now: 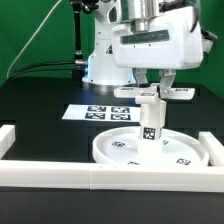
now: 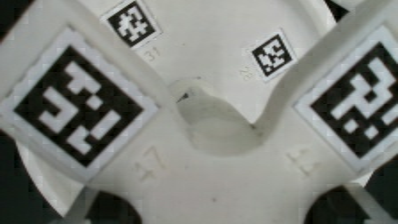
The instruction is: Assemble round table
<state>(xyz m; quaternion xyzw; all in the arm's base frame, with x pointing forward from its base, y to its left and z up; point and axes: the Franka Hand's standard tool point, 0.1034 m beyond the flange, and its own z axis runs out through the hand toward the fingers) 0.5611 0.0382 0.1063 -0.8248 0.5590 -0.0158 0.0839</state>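
Observation:
In the exterior view the large round disc [image 1: 120, 152] lies flat near the front rail. The short post [image 1: 151, 122] stands upright on its middle, with a tag on its side. The cross-shaped foot [image 1: 150, 95] sits level on top of the post, its arms reaching out to both sides. My gripper [image 1: 153, 88] comes straight down from above and is shut on the foot's middle. The wrist view is filled by the foot [image 2: 214, 140], with big tags on two of its arms [image 2: 75, 100]. My fingertips are hidden there.
The marker board [image 1: 100, 112] lies on the black table behind the disc. White border rails run along the front [image 1: 110, 180], the exterior view's left [image 1: 18, 140] and its right [image 1: 210, 148]. The arm's white base [image 1: 100, 62] stands at the back.

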